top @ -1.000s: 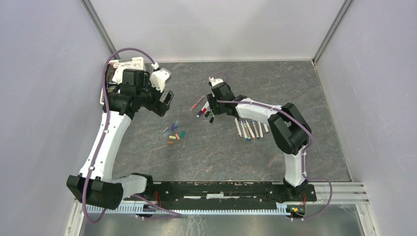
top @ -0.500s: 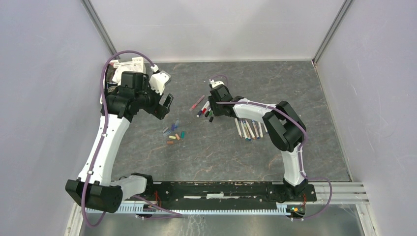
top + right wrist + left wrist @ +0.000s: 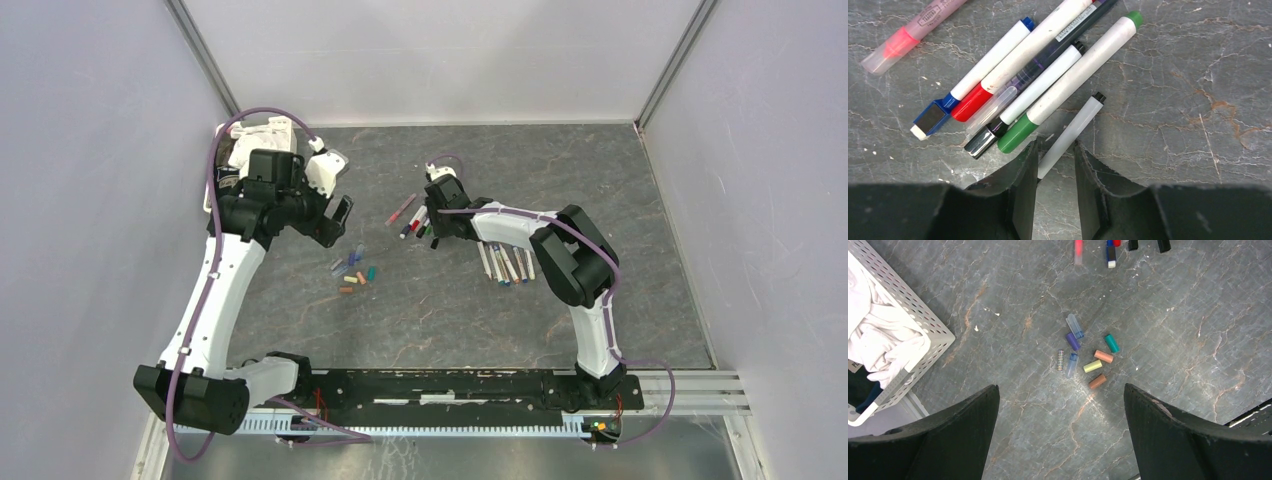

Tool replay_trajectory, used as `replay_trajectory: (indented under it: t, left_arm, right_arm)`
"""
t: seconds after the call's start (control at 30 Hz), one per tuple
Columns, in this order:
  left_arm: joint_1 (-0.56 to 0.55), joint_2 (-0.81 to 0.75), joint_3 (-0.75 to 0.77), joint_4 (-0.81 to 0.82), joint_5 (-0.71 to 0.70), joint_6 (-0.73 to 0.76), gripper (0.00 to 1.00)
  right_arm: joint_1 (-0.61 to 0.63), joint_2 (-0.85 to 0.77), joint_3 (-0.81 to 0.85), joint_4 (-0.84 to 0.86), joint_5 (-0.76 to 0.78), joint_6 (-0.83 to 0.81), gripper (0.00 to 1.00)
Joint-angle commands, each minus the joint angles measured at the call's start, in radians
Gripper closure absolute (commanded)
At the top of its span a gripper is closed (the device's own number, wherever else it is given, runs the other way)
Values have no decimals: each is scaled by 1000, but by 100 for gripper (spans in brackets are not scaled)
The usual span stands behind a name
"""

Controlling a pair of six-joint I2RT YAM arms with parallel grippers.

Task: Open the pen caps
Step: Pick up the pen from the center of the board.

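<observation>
Several loose pen caps [image 3: 1093, 360] (teal, salmon, yellow, brown, purple, clear blue) lie in a cluster on the grey table, and they also show in the top view [image 3: 352, 270]. My left gripper [image 3: 1060, 387] hangs wide open and empty above the table just behind them [image 3: 338, 220]. My right gripper [image 3: 1054, 152] is low at a bunch of capped pens [image 3: 410, 218]. Its jaws stand narrowly apart around the end of a thin white pen [image 3: 1070, 134], which touches the left finger [image 3: 1023, 170]. A green-capped pen [image 3: 1068, 82] lies beside it.
A white mesh basket [image 3: 908, 315] holding white cloth stands at the far left [image 3: 250, 140]. A row of uncapped white pens [image 3: 505, 262] lies right of the right gripper. A pink highlighter [image 3: 908, 30], a blue-capped pen [image 3: 983, 70] and a red-capped pen [image 3: 1018, 55] lie in the bunch.
The right arm has lowered its gripper slightly over the pen bunch. The left gripper has dipped a little toward the caps.
</observation>
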Motion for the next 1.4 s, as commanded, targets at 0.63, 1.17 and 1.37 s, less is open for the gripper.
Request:
replay_trajectory:
  t: [0.63, 1.17, 1.37]
  left_arm:
    - [4, -15, 41, -35, 133, -17, 0]
    - [3, -2, 23, -11, 518, -131, 0]
    - [3, -47, -43, 78, 645, -191, 1]
  right_arm:
    - [-46, -326, -269, 101, 30, 101, 98]
    - [186, -709, -544, 923, -94, 368, 100]
    - [283, -693, -546, 1053, -11, 413, 100]
